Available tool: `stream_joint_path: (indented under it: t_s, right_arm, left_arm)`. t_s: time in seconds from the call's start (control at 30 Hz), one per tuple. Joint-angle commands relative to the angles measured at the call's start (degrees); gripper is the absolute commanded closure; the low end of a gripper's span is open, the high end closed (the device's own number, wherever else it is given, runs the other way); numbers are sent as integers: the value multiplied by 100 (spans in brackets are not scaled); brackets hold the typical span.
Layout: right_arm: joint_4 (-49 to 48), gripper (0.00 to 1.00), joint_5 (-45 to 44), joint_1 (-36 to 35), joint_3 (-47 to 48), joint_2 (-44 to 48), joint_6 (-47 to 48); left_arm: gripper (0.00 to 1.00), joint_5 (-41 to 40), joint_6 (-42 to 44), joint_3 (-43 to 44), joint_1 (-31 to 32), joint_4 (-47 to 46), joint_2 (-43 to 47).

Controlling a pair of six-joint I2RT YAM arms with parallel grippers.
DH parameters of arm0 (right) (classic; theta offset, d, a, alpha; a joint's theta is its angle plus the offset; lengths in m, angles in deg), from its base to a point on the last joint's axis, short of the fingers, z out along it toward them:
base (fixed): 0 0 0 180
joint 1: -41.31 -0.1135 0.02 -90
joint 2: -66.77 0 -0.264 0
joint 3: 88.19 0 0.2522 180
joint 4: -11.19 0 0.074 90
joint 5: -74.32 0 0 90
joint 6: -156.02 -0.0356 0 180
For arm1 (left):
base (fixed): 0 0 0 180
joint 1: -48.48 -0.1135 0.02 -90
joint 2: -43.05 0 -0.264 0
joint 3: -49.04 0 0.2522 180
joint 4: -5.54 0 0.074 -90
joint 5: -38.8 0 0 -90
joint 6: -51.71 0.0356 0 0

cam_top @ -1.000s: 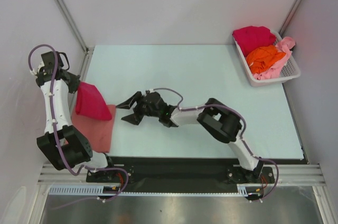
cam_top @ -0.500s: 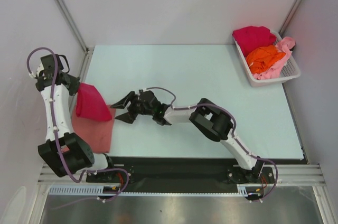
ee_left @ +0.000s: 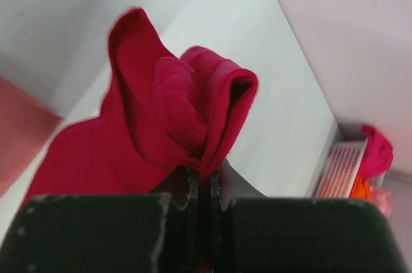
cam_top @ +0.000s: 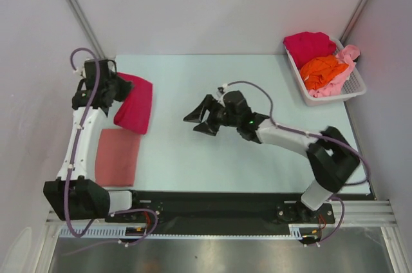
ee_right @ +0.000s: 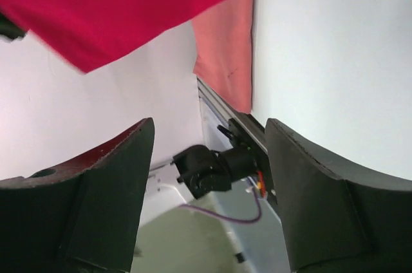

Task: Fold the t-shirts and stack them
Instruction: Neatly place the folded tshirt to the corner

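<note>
Two things differ from a second ago. The left gripper (cam_top: 116, 89), which held the crimson t-shirt (cam_top: 135, 103) low at the left edge over the salmon t-shirt (cam_top: 118, 156), now sits in the upper left of the overhead view. The crimson cloth hangs from it clear of the salmon one, just above it in the frame. The salmon t-shirt lies flat and folded at the lower left of the table (cam_top: 257, 86), fully uncovered. The right gripper (cam_top: 199, 117), earlier close beside the two shirts, now stands at the centre of the frame, well apart from them, with its arm stretched toward the lower right.

The white basket (cam_top: 336, 97) sits at the upper right corner of the table. In it lie a second crimson t-shirt (cam_top: 308, 44) at the far end, an orange t-shirt (cam_top: 324, 69) in the middle and a light pink t-shirt (cam_top: 349, 54) spilling over the right rim.

The left wrist view shows what the overhead does not: the jaws are pressed together on a bunched fold of the crimson t-shirt, with cloth rising above them and the basket small at the lower right. The right wrist view shows that arm's two fingers (ee_right: 96, 202) spread wide with nothing between them. It also shows the crimson cloth across the top of the frame and the salmon t-shirt beyond it at upper centre. Whether the hanging hem touches the table cannot be told.
</note>
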Motion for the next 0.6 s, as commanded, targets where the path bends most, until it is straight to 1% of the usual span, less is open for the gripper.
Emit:
stream_joint_path:
  t_s: [0.0, 0.03, 0.07, 0.1, 0.13, 0.17, 0.2, 0.23, 0.27, 0.33, 0.43, 0.5, 0.57]
  right_arm:
    - [1210, 25, -71, 218, -155, 1291, 1507]
    - [1500, 24, -132, 375, -208, 1546, 1884]
    - [1981, 23, -211, 438, -261, 1757, 2009]
    - [2090, 23, -212, 551, -470, 2203, 2097]
    - [2265, 23, -221, 761, -594, 2416, 2142]
    - [2345, 23, -230, 903, -717, 2619, 2142]
    - [2398, 23, -204, 1043, -988, 3064, 2134]
    - [2460, 23, -195, 1167, -1086, 3260, 2133]
    - [2626, 23, -169, 1464, -1192, 3471, 2151]
    - [2837, 23, -159, 1738, -1280, 3945, 2247]
    - [3434, 21, -46, 2169, -1158, 4245, 2528]
    - [3567, 22, 34, 2397, -1140, 4325, 2590]
    - [3664, 22, 52, 2468, -1140, 4413, 2582]
  left_arm:
    - [100, -490, 274, -76, 759, -356, 589]
    - [100, -525, 292, -147, 945, -347, 643]
    - [100, -535, 283, -217, 1086, -347, 687]
    - [100, -587, 222, -366, 1226, -347, 722]
    - [100, -648, 187, -420, 1532, -356, 766]
    - [100, -718, 117, -481, 1675, -356, 766]
    - [100, -745, 99, -586, 1789, -373, 749]
    - [100, -789, 107, -622, 2025, -435, 688]
    - [100, -885, 134, -648, 2123, -461, 635]
    - [100, -1000, 239, -693, 2334, -592, 477]
    - [100, -1307, 388, -588, 2545, -672, 82]
    - [100, -1465, 432, -448, 2564, -672, -252]
    - [100, -1878, 494, -324, 2564, -620, -472]
